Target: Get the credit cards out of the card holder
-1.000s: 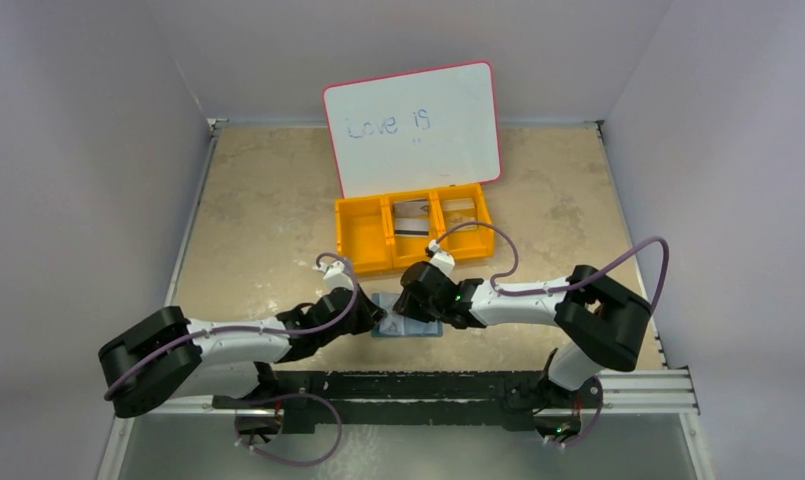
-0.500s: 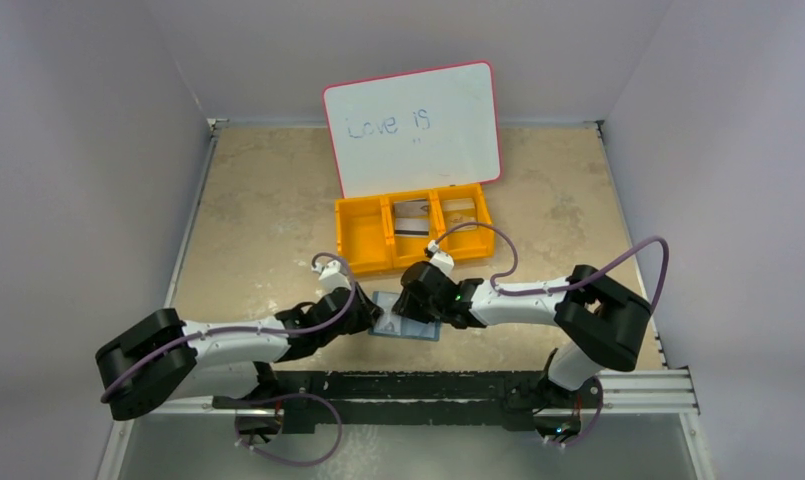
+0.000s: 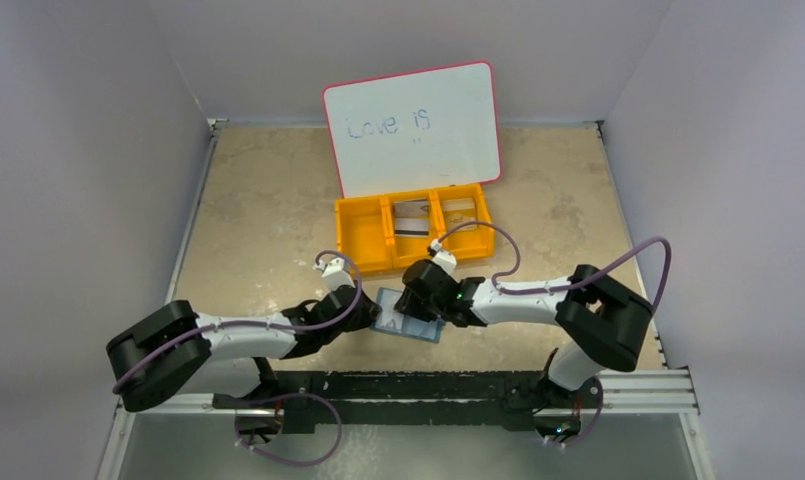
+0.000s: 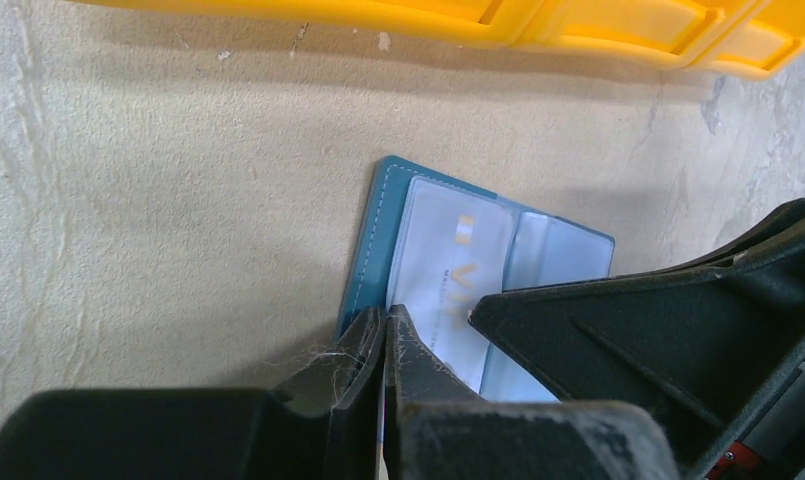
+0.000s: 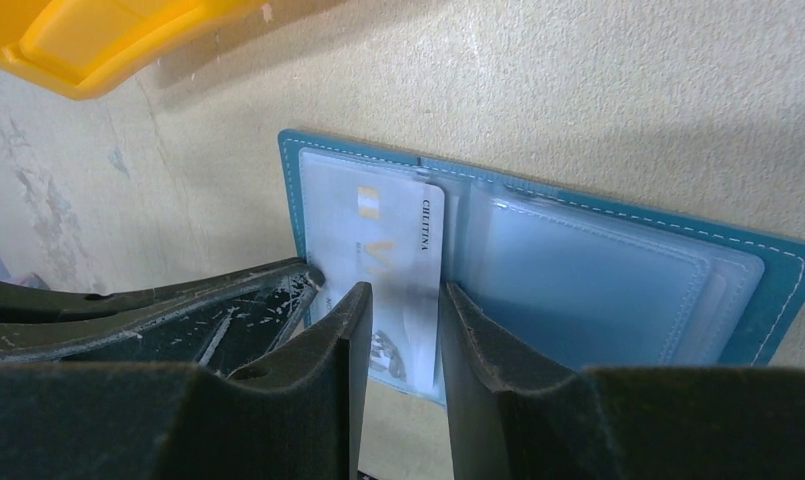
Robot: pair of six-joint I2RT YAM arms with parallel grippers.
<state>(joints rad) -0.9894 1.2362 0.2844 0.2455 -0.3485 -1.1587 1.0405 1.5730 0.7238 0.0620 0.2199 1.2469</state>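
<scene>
Your closed left gripper seems to pin the open teal-blue bifold card holder (image 5: 778, 270) flat on the beige table (image 3: 258, 220), so your right gripper, jaws apart, can tease the pale silvery credit card (image 5: 393, 240) from its clear left pocket.

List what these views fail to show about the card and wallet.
- Left wrist: the card's near edge is hidden by the left gripper's shut tips, so where they press is unclear.
- Right wrist: any further cards in the wallet are blurred by its cloudy plastic.
- Top: the bin contents are too small.
</scene>
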